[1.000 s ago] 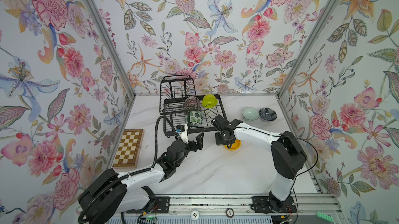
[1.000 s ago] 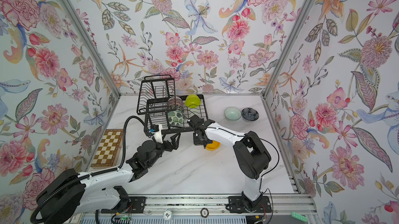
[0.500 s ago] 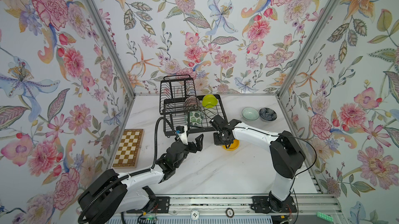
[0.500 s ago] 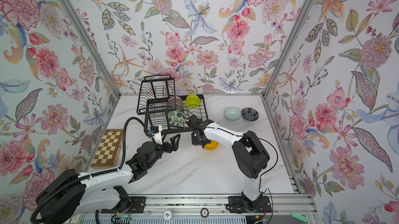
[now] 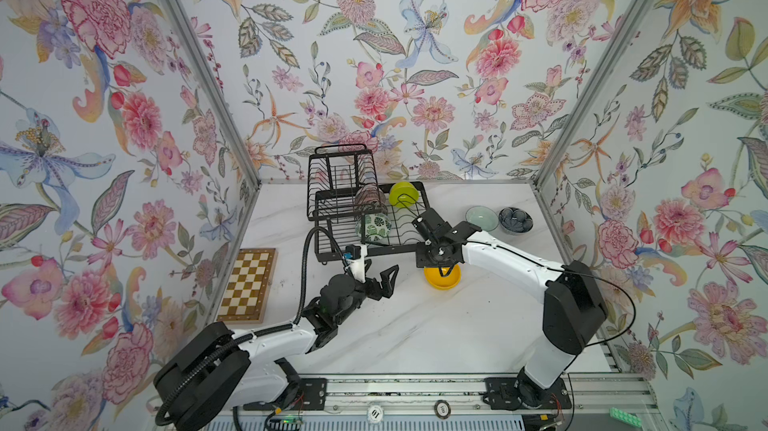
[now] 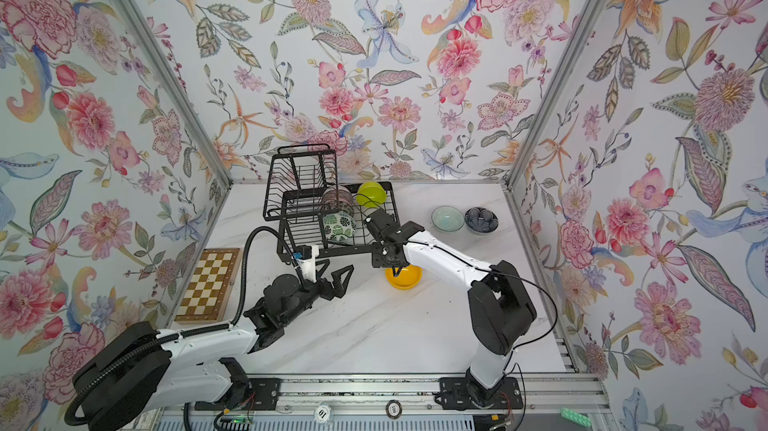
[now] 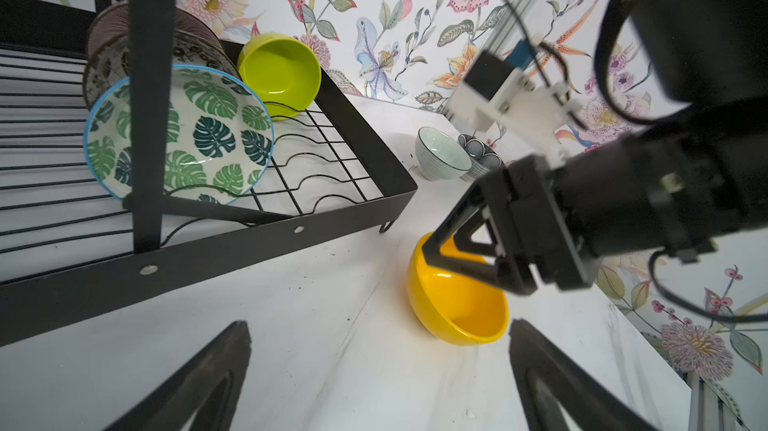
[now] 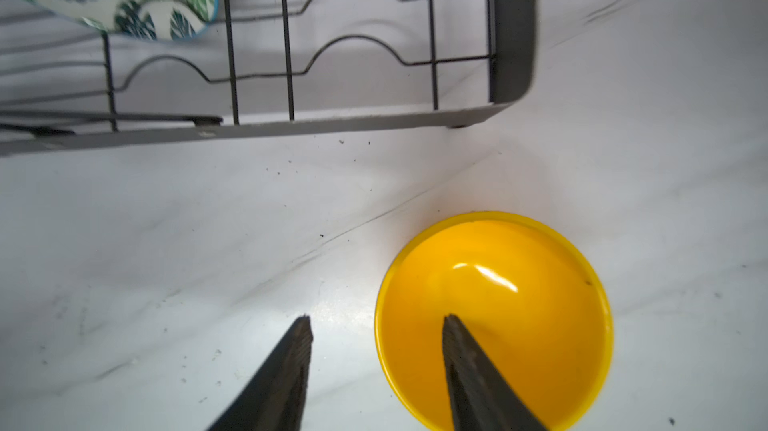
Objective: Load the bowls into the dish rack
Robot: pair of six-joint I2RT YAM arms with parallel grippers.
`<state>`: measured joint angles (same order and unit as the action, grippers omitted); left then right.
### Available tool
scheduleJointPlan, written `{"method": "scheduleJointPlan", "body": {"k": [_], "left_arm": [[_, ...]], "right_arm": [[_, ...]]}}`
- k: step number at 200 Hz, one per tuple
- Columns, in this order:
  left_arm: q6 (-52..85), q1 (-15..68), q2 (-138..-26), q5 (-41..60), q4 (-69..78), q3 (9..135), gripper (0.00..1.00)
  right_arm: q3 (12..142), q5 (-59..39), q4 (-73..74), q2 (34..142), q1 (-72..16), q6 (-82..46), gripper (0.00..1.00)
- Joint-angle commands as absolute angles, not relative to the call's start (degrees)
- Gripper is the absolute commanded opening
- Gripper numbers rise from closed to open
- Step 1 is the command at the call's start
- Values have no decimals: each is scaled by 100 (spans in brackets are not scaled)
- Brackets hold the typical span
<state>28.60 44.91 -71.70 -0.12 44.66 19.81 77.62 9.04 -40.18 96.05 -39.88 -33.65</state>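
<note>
The orange-yellow bowl stands upright on the table just in front of the dish rack. My right gripper is open above the bowl, both fingers clear of its rim, gripping nothing. To the left my left gripper hovers open and empty. In the rack stand the green-leaf bowl, the lime green bowl, and a pink ribbed bowl beside a black-and-white patterned one. The celadon bowl and dark blue bowl sit on the table right of the rack.
A brown-and-cream chessboard lies by the left wall. The rack's raised upper basket stands at the back. Floral walls close in three sides. Bare marble tabletop stretches in front of both grippers.
The right gripper's jaws have spread apart and risen above the orange-yellow bowl's rim, and the bowl has shifted slightly left. The left arm has moved slightly.
</note>
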Motion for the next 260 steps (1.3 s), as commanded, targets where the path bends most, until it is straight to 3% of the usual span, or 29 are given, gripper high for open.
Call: {"method": "scheduleJointPlan", "body": {"k": [1,23,92,130,217,260], "left_arm": [[2779,4524,-7430,501,4372,2295,99],[2533,4707,-7787,797,4090,2566,98],[2675,4922,-8611,1040,3966,2826,99],[2716,4939,-8682,934,3947,2856,99],[2698,4940,-8723,730,3949,2883,98],[2734,4939,-8633,547,3931,2900,98]], "right_arm": [[7538,1150,-4175,8928,-3636,-3364,74],[7151,1086,-4140,8488,-3208,-3364,98],[5757,-53,-3405,8187,-2430,-3613,98],[5506,-333,-3035,8623,-2435,-3706,73],[5387,-532,-2355,9411,-2526,-3901,42],[5486,-279,-2458,9402,-2609,-3889,15]]}}
